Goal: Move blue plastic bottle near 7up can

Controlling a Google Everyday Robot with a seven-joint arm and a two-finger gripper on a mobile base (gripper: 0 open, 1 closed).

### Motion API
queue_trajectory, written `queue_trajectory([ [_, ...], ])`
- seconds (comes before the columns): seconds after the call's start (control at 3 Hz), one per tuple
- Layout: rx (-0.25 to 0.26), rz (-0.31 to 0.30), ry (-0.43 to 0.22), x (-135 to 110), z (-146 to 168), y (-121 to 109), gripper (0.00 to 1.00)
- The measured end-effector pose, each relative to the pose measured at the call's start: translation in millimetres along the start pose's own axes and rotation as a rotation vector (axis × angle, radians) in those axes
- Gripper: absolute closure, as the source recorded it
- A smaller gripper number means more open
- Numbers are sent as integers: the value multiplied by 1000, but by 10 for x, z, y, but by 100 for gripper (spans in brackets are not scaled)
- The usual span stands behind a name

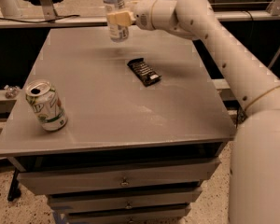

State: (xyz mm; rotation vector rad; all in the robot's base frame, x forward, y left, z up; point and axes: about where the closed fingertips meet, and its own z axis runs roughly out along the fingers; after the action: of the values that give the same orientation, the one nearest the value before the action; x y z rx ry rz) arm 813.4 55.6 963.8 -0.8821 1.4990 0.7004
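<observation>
The blue plastic bottle [115, 13] is upright at the far end of the grey table [116, 106], its cap cut off by the top edge. My gripper [117, 18] is shut on the blue plastic bottle at mid-height and holds it just above the table top. The 7up can [46, 105], white and green with a dented open top, stands near the table's front left corner, far from the bottle.
A flat black snack bar [143, 72] lies in the middle of the table, right of the line from bottle to can. My white arm [233, 59] reaches in from the right. Drawers [121, 181] sit under the table top.
</observation>
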Motion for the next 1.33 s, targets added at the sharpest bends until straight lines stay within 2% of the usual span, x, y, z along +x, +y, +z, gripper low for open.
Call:
queue_trajectory([
  [0.33, -36, -49, 11, 78, -288, 382, 100],
  [0.67, -81, -49, 52, 250, -745, 936, 100],
  [1.0, -95, -55, 62, 289, -732, 1040, 100],
  [1.33, -102, -58, 58, 317, -786, 1240, 100],
])
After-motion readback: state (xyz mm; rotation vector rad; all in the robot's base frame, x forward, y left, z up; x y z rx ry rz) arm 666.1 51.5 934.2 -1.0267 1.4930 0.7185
